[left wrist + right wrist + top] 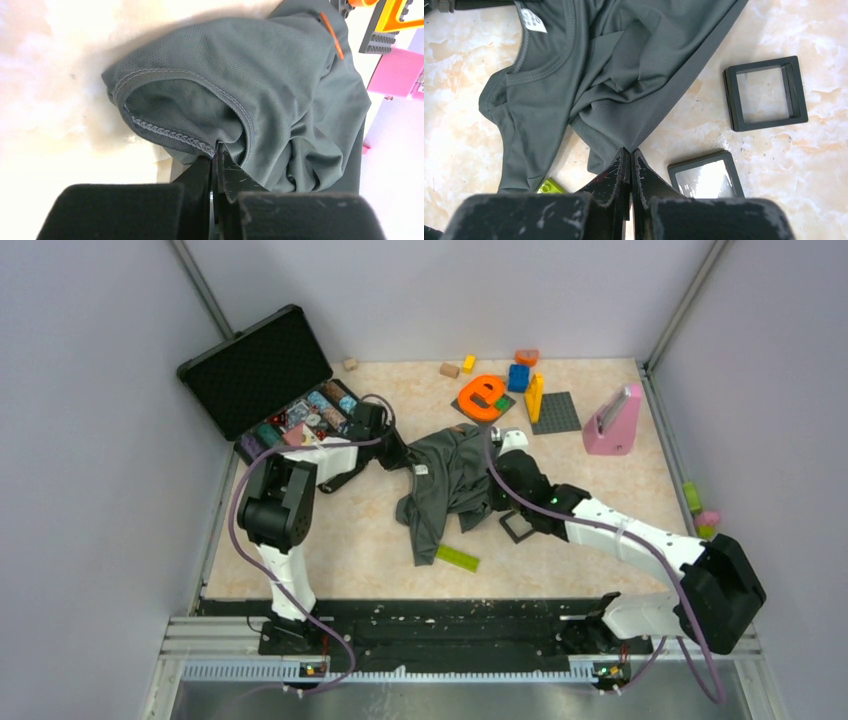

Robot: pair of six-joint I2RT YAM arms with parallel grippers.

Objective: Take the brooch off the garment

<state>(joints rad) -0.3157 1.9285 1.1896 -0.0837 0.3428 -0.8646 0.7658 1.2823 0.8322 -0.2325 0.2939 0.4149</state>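
centrally, on the marbled beige table [340, 550], the shirt [450, 475] lies crumpled. it is a thin dark grey mesh knit with stitched hems, and its folds trail towards the near edge. the brooch [457, 427], a tiny orange-brown speck, sits at the shirt's far edge, just beside a grey studded baseplate [555, 412]; its shape is too small to tell. a small white label [531, 20] at the neckline carries print too fine to read.

the left gripper [217, 150] has its scratched black fingers pressed together on a stitched hem at the shirt's left side. the right gripper [628, 150] pinches the cloth's near right edge, fingers tight together. just right of it lie a clear frame [766, 92] and a glossy frame [706, 175], both square and black. a lime brick [549, 186] peeks out at the shirt's near edge.

an open hard case [270, 370] with dimpled foam lining fills the far left corner. a pink wedge [613, 420] stands towards the far right. bare tabletop runs along the near edge, on both sides of the shirt.
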